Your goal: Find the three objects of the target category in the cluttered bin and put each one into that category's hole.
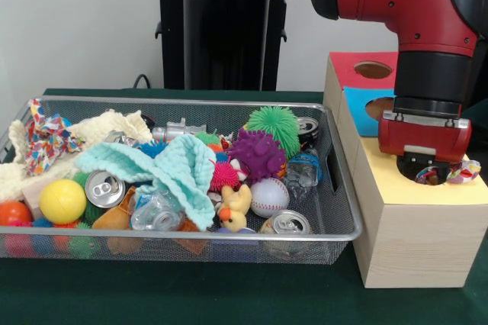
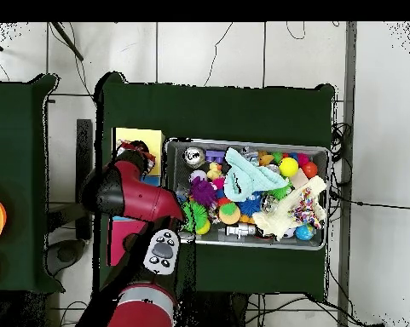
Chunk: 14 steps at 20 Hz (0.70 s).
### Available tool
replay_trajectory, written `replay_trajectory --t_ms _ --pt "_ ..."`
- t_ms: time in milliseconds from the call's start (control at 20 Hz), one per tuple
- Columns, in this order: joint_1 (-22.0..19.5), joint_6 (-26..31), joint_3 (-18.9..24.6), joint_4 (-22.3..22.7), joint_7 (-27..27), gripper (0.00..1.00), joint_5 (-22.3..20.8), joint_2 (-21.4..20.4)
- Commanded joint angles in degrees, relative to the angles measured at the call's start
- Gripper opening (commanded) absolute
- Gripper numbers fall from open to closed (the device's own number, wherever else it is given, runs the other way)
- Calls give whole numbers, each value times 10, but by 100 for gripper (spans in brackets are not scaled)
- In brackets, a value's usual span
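Gripper over the yellow hole
A confetti cloth lies at the rim, apparently being dropped; jaws hidden, can't tell; another and the cream cloth wait in the bin

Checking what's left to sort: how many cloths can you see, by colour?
Confetti cloth: 2
Cream cloth: 1
Mint cloth: 1
Total: 4
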Motion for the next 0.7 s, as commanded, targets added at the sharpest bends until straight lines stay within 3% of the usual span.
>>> replay_trajectory --t_ms 50,250,500,700 --pt "-17 64 -4 27 90 100 4 22" --pt "-18 69 -4 31 88 100 1 18" --pt "-51 112 12 96 43 100 -57 -59" --pt "-52 168 -1 112 22 100 -81 -90"
